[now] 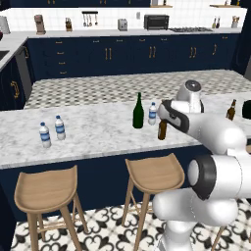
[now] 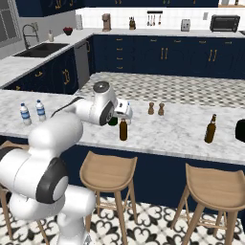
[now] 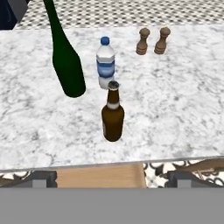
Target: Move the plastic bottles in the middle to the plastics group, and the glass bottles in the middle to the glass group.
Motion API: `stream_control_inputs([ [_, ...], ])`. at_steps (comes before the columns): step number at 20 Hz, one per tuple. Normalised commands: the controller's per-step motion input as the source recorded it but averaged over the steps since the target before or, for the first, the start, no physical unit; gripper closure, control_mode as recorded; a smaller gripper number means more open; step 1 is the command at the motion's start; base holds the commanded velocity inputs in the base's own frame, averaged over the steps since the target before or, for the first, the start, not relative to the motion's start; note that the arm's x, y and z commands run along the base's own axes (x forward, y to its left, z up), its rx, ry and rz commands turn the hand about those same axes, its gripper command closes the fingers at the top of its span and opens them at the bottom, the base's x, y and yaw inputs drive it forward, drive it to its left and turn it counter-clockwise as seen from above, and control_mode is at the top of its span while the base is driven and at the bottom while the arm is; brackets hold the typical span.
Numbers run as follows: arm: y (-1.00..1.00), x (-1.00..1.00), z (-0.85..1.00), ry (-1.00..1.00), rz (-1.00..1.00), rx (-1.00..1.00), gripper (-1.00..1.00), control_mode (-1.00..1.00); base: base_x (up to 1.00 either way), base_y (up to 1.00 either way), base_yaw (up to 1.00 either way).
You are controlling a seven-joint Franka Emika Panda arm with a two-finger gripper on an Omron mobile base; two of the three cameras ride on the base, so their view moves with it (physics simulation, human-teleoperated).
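Observation:
In the hand view my gripper (image 3: pixel 112 178) is open, its fingertips (image 3: pixel 43 178) spread wide, hovering over the counter's front edge. Just ahead of it stands a slim brown beer bottle (image 3: pixel 113 116) (image 1: pixel 162 130) (image 2: pixel 123 130). Behind that bottle are a small water bottle (image 3: pixel 105 63) (image 1: pixel 152 113) and a tall dark green wine bottle (image 3: pixel 65 57) (image 1: pixel 138 112). The plastics group, two matching water bottles (image 1: pixel 45 136) (image 1: pixel 60 128) (image 2: pixel 25 115), sits far left on the counter. The glass group's brown beer bottle (image 1: pixel 231 110) (image 2: pixel 210 129) stands far right.
Two tiny brown shakers (image 3: pixel 142 41) (image 2: pixel 151 108) stand behind the middle bottles. A black object (image 2: pixel 240 130) sits at the counter's right end. Wooden stools (image 1: pixel 46 191) (image 1: pixel 154 174) stand below the marble counter (image 1: pixel 98 132), close to my arm.

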Motion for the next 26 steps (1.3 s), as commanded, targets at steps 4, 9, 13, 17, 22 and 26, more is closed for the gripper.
stream_control_inputs([
  [4,0.0,0.07,-0.37,0.0,0.0,0.0,-1.0,-1.0,0.0,0.0,0.0],
  [9,0.0,0.05,-0.48,0.0,0.01,0.0,-1.0,-1.0,0.0,0.0,0.0],
  [13,0.0,0.2,-0.07,0.0,0.0,0.0,-1.0,-1.0,0.0,0.0,0.0],
  [17,0.0,0.28,0.0,0.0,0.0,0.0,-1.0,-1.0,0.0,0.0,0.0],
  [22,0.0,0.1,-0.13,0.01,0.0,0.0,-1.0,-1.0,0.0,0.0,0.0],
  [26,0.0,0.09,-0.36,0.02,0.0,0.0,-1.0,-1.0,0.0,0.0,0.0],
])
